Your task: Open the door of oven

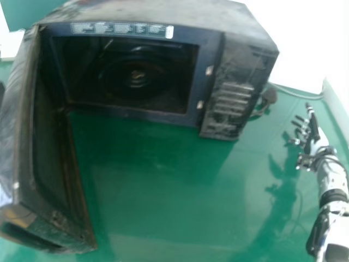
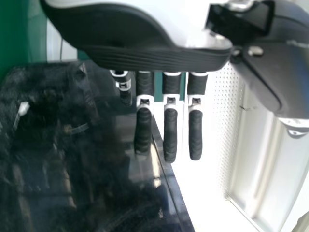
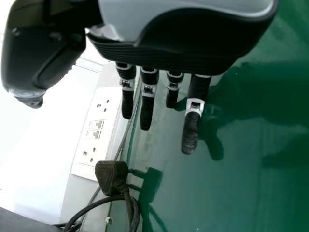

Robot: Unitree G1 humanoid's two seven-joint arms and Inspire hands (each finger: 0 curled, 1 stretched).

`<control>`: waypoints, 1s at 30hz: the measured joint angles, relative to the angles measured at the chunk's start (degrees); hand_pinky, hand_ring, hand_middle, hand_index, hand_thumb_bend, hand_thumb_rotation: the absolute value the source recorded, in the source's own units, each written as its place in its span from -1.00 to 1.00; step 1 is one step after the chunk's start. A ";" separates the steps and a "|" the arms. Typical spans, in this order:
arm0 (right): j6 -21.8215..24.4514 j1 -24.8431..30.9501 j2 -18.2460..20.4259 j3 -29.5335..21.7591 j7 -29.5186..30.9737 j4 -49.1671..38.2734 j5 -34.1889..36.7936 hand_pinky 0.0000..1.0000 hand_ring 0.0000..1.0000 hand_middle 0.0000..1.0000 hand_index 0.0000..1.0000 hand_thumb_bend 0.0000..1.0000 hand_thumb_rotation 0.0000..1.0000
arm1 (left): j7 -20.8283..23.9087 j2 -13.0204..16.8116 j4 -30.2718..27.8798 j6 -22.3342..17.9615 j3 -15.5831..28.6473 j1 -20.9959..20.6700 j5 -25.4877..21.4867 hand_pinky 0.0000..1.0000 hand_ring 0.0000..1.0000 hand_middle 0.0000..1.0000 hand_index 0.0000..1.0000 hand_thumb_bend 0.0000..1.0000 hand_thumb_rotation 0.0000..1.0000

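From where I stand, the oven (image 1: 163, 13) sits toward the back of the worktop (image 1: 158, 191), and its door (image 1: 32, 164) is swung wide toward the robot's left side, leaving the cavity (image 1: 136, 76) exposed. In the left wrist view the left hand (image 2: 145, 53) has its fingers straight, alongside a dark, glossy surface I take to be the door's outer face; whether they touch it, I can't tell. The right hand (image 1: 316, 143) is out past the control panel (image 1: 234, 98), fingers loosely extended and holding nothing. To my eye the opening is as good as done, so what remains is finishing cleanly. If the door needs any more swing, I'd have the left hand push lightly with flat fingers near the free edge and stop at the first resistance, since forcing the hinge could drag the whole oven round. Then it should back straight off the panel, without hooking a fingertip on the rim and pulling the door partway shut. The right hand can wait where it is.
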 measured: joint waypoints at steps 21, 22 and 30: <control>-0.23 0.21 0.04 -0.26 0.62 -0.02 -0.04 0.39 0.52 0.61 0.70 0.67 1.00 | -17.68 -0.45 24.75 -24.04 -0.73 -19.16 0.71 -0.65 -0.57 -0.44 -0.06 0.02 -0.82; -0.28 0.22 0.05 -0.18 0.72 -0.02 -0.07 0.39 0.53 0.61 0.69 0.67 1.00 | -18.10 -0.63 25.57 -24.68 -0.81 -19.90 0.71 -0.66 -0.58 -0.45 -0.17 0.42 -0.39; -0.20 0.22 0.02 -0.08 0.64 -0.01 -0.15 0.26 0.51 0.66 0.72 0.67 1.00 | -16.34 -0.76 25.87 -23.70 -1.03 -19.72 0.41 -0.72 -0.64 -0.50 -0.39 0.98 0.30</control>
